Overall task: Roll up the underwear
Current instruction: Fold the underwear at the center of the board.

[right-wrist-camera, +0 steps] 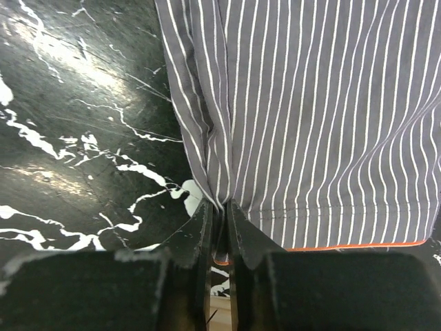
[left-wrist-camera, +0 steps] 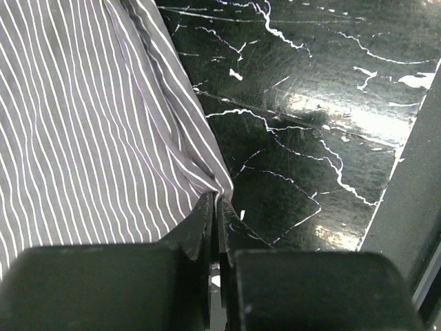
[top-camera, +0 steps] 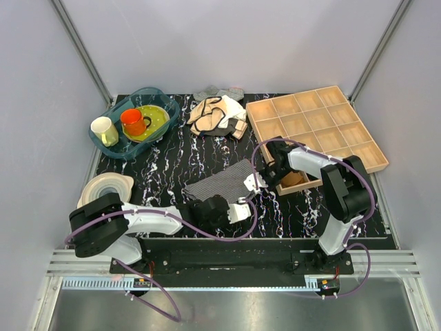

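Observation:
The underwear is grey with fine white stripes and lies spread flat on the black marbled table, in front of both arms. In the left wrist view my left gripper is shut on a pinched corner of the underwear, the fabric bunching into the jaws. In the right wrist view my right gripper is shut on the hem of the underwear, which carries a thin orange-red edge line. From above, the left gripper and right gripper sit close together at the garment's right end.
A blue tray at the back left holds a cream mug, an orange cup and a yellow plate. A beige garment with black trim lies at the back middle. A wooden compartment box stands to the right. A white bowl sits at the left.

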Available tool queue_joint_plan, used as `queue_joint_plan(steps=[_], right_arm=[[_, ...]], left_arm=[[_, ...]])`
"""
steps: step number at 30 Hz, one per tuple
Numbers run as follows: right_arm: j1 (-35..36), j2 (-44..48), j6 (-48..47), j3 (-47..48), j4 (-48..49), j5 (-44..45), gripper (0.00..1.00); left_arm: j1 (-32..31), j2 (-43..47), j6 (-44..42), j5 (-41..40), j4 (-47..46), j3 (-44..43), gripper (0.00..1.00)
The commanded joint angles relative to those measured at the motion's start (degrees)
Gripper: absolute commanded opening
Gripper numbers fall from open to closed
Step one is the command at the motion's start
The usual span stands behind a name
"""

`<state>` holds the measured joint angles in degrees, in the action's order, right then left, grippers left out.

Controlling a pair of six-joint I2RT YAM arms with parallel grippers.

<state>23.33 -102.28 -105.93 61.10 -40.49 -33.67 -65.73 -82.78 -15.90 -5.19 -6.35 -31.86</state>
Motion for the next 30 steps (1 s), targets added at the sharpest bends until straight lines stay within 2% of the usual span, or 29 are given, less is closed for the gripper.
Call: queue_joint_plan(steps=[1,15,18,23,30], right_arm=[[0.57,1.82,2.74,-1.16,-5.56,0.01,0.05],[0.49,3.23,8.19,3.31,-11.01,-4.82,0.02],[0.22,2.44,9.59,5.86,-12.33,-5.09,0.02],[-0.30,0.07,12.67,11.30,-15.05,-5.88,0.02],[-0.48,-5.56,15.84,18.96,-18.31,-5.18,0.02]], left_arm=[[-0.36,0.25,2.45,0.62,0.81,-1.90,0.00],[1.13,9.57,6.76,5.10,2.57,-0.05,0.00],[2.62,10.80,7.46,8.61,4.15,-0.83,0.00],[7.10,11.06,9.65,12.83,5.91,-1.98,0.00],[17.20,12.20,13.09,20.30,6.17,-2.51,0.00]])
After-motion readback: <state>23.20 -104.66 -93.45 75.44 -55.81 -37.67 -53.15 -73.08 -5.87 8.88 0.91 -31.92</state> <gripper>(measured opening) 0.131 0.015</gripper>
